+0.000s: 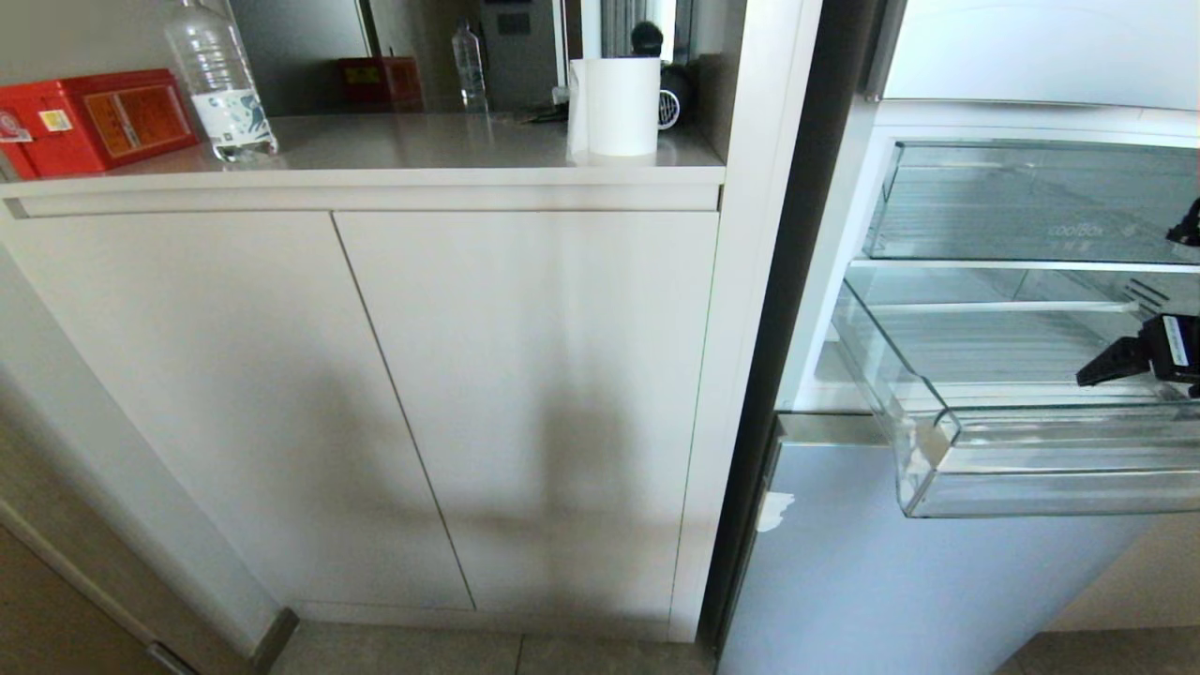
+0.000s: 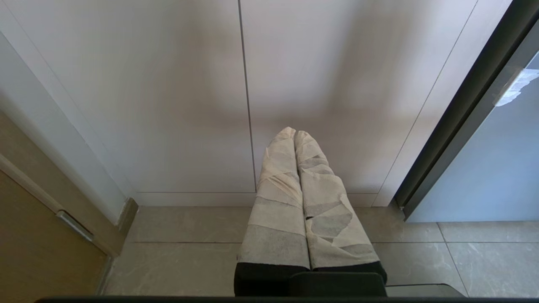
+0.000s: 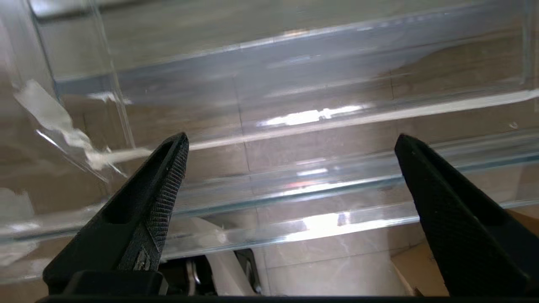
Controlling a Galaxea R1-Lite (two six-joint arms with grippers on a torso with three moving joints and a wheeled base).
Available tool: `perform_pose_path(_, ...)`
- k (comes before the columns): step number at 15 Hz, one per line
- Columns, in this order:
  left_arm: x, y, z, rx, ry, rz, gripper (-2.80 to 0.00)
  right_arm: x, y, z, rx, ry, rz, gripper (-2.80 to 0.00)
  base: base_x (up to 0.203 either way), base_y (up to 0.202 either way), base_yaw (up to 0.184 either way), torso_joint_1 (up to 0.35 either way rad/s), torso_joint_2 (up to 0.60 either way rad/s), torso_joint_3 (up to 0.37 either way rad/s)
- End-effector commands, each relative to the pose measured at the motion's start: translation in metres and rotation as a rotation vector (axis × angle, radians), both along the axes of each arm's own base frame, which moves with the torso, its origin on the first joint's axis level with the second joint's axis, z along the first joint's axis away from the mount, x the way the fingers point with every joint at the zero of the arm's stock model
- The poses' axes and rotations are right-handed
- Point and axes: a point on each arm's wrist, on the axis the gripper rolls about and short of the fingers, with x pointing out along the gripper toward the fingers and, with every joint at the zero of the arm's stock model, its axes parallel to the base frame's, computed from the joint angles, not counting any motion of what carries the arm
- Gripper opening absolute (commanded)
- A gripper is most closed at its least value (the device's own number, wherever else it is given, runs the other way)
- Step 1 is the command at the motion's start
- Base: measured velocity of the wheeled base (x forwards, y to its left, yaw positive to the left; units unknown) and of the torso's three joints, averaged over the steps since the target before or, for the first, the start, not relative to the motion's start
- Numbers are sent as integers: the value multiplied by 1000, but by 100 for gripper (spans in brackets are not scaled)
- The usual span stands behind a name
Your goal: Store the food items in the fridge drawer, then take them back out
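Note:
The fridge drawer [image 1: 1031, 469] is a clear, shallow drawer pulled out of the open fridge at the right of the head view. My right gripper [image 3: 290, 143] hovers over it, open, with nothing between its black fingers. One black finger [image 1: 1116, 361] shows above the drawer's ribbed floor at the picture's right edge. Through the clear plastic front lip [image 3: 320, 219] I see the floor tiles below. The food items are out of view. My left gripper [image 2: 294, 132] is parked low before the cabinet, its tape-wrapped fingers shut on nothing.
A clear bin with lettering [image 1: 1031, 202] sits above the drawer. White cabinet doors [image 1: 422, 394] fill the middle. On the counter stand a red box [image 1: 94, 117], a water bottle [image 1: 220, 84] and a paper roll [image 1: 614, 105]. The grey lower fridge door [image 1: 891, 581] is shut.

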Motion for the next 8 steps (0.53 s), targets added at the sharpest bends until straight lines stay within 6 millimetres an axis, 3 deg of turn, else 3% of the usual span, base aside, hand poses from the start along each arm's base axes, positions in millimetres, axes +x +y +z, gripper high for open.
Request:
perform_pose_path(1, 0, 0, 0, 0, 2, 1, -280, -3, 1, 8, 41, -44, 12, 0, 0, 0, 0, 0, 0, 0)
perform_pose_path(5, 0, 0, 0, 0, 2, 1, -280, -52, 11, 51, 37, -209, 9, 0, 0, 0, 0, 0, 0, 0)
perform_pose_path(8, 0, 0, 0, 0, 2, 1, -280, -117, 34, 72, 27, -329, 44, 0, 0, 0, 0, 0, 0, 0)
